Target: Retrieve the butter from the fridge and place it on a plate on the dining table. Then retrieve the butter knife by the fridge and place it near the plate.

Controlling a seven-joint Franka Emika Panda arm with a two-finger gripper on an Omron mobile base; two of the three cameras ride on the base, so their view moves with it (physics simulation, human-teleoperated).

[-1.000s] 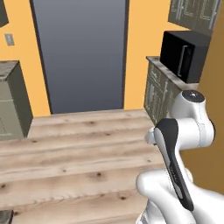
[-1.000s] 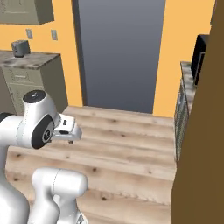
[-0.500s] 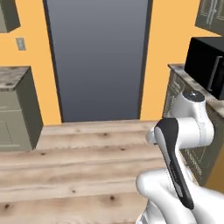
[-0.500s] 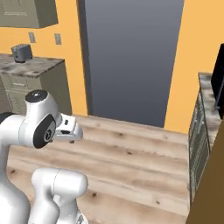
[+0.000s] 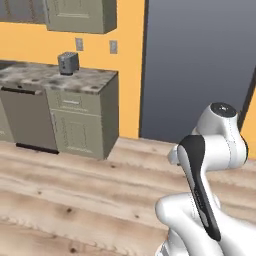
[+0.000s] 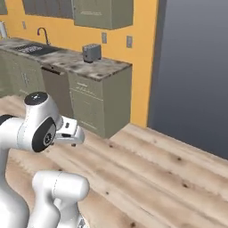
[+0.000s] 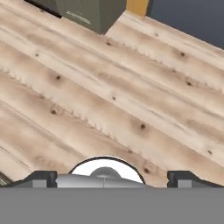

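- The large dark grey panel (image 5: 200, 70) on the right of both base views runs past the top and side edges; we see no handle or dispenser on it, so we cannot say for sure it is the fridge.
- The upper cabinets (image 5: 80, 15) are cut off at the top, and the sink (image 6: 29, 49) with its curved tap at the far left of the right base view is too small to read well.
- Our gripper (image 7: 111, 177) shows as two dark fingertips (image 7: 41, 177) at the bottom of the hand view, standing wide apart with nothing between them.
- The arm (image 5: 210, 165) is folded in close over the base, elbow high, the hand aimed down at the wooden floor (image 7: 109, 100).
- A marble-topped bench (image 5: 60, 80) on sage-green cabinets stands left of the grey panel against the orange wall (image 5: 127, 65).
- A small grey toaster (image 5: 68, 63) sits on that bench, near the wall.
- A dark dishwasher front (image 5: 27, 117) is set under the bench, left of the drawer and door.
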